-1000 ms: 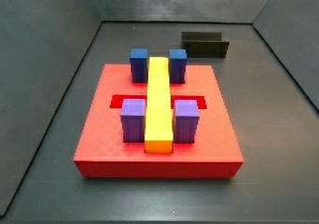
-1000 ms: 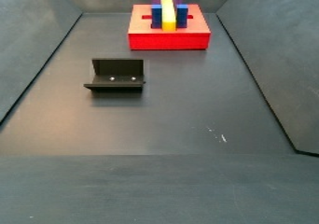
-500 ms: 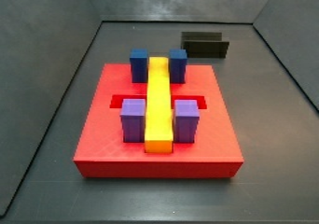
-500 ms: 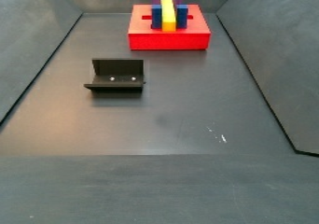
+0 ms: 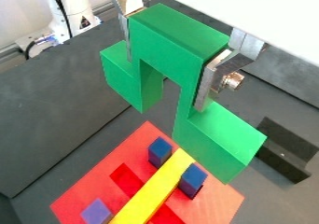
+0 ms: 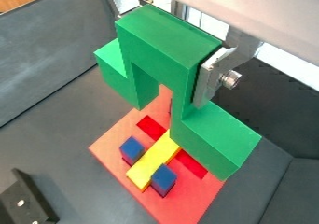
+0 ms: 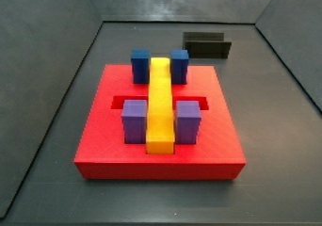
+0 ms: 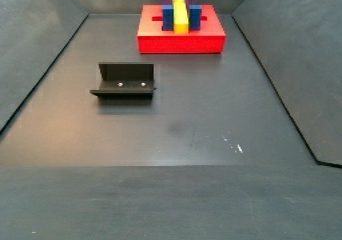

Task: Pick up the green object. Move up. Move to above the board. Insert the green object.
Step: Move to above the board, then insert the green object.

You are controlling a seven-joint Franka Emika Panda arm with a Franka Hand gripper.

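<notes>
In both wrist views the gripper (image 5: 174, 52) (image 6: 171, 55) has its jaws pinching the green object (image 5: 174, 88) (image 6: 169, 83) by its raised middle block — a silver finger (image 5: 226, 67) presses one side of that block in a wrist view, and the same plate (image 6: 225, 69) shows in a wrist view too. The opposite finger is mostly hidden behind the piece. The green object hangs in the air, clear of everything below, with its two lower side blocks sticking out to either side of the jaws.

Beneath it lies the board (image 5: 125, 167) (image 6: 187, 195), flat on the dark floor (image 8: 187, 114). It carries the yellow bar (image 5: 156, 190) (image 6: 159, 158) along its middle, with blue blocks (image 5: 161, 151) (image 6: 131, 151) at one end and purple blocks (image 7: 136, 120) at the other. In a side view the board (image 7: 107, 145) fills the foreground, open recesses showing beside the bar (image 7: 160, 103); in a side view it sits far back (image 8: 181, 41).

The fixture (image 8: 126, 82) stands on the floor well apart from the board; it shows at the back in a side view (image 7: 206, 45) and at the edge of both wrist views (image 5: 284, 146) (image 6: 22, 202).

Neither side view shows the gripper or the green object.
</notes>
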